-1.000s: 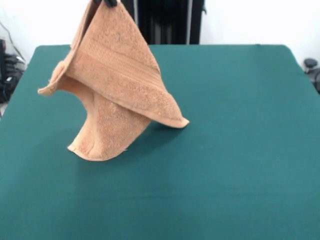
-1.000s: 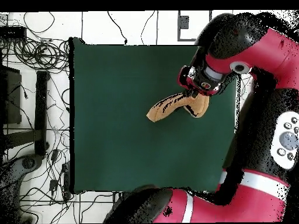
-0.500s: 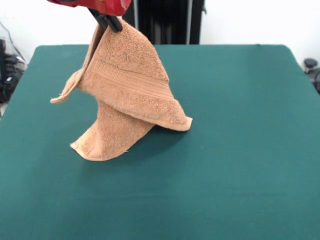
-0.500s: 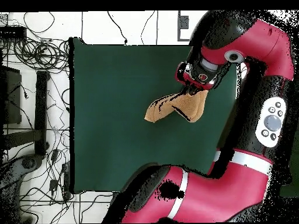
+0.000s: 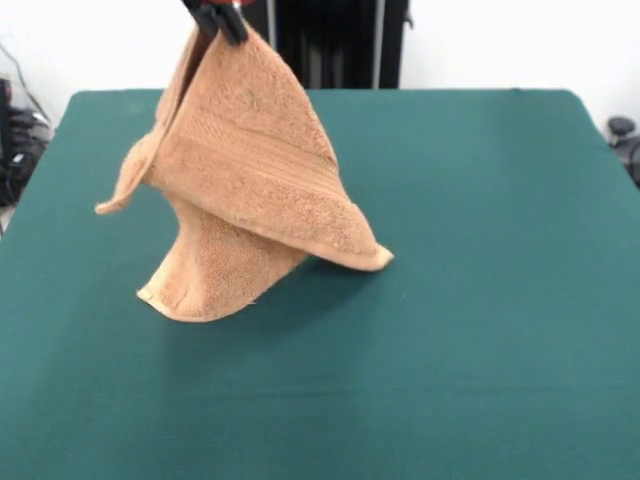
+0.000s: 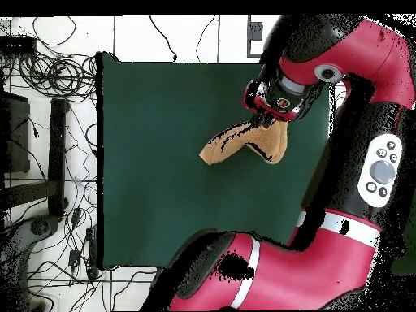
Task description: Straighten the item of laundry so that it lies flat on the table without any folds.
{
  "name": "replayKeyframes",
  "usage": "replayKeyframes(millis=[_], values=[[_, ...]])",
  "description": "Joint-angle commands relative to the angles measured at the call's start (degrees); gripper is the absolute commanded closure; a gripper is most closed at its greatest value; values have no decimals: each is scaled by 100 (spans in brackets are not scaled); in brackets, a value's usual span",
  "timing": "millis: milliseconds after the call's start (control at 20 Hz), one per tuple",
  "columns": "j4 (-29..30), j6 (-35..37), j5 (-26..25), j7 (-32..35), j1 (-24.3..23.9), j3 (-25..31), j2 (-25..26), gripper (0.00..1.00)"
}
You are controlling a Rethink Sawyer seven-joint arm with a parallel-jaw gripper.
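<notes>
Where the front view begins at its left edge, dark equipment and cables (image 5: 18, 140) sit just off the table (image 5: 480, 300), whose dark green cloth fills most of the picture. Moving right, the towel (image 5: 245, 180) hangs over the table's left half as a draped, tent-like shape, far from flat. Its leftmost corner juts out in the air, clear of the cloth. Below and slightly right, a lower corner rests on the table surface in a rounded fold. A woven band runs diagonally across the broad front panel, and the right-hand hem slopes down to a corner that hangs above the green surface near the table's middle. At the top edge of the picture, the gripper (image 5: 218, 18) is clamped on the towel's uppermost corner, its black fingers (image 5: 232, 26) pinching the fabric. The table's right half carries nothing. From overhead, the red and black arm (image 6: 357, 122) reaches over the table above the bunched towel.
</notes>
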Motion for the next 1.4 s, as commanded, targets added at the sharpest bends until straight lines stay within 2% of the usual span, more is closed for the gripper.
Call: replayKeyframes(millis=[50, 200, 400, 600, 700, 750, 950, 1150, 1400], values=[[945, 145, 260, 1261, 221, 152, -771, 100], [962, 375, 274, 1266, 180, 134, -909, 100], [665, 712, 232, 1195, 106, 136, -915, 100], [-185, 778, -47, 571, -25, 141, -578, 100], [-644, 565, -232, 55, -87, 112, -373, 100], [-935, 144, -348, -376, -122, 126, -231, 100], [-1650, -631, -621, -1185, -148, 29, 78, 100], [-1930, -1317, -831, -1569, -136, -31, 222, 100], [-2070, -1675, -888, -1749, -130, -101, 322, 100]])
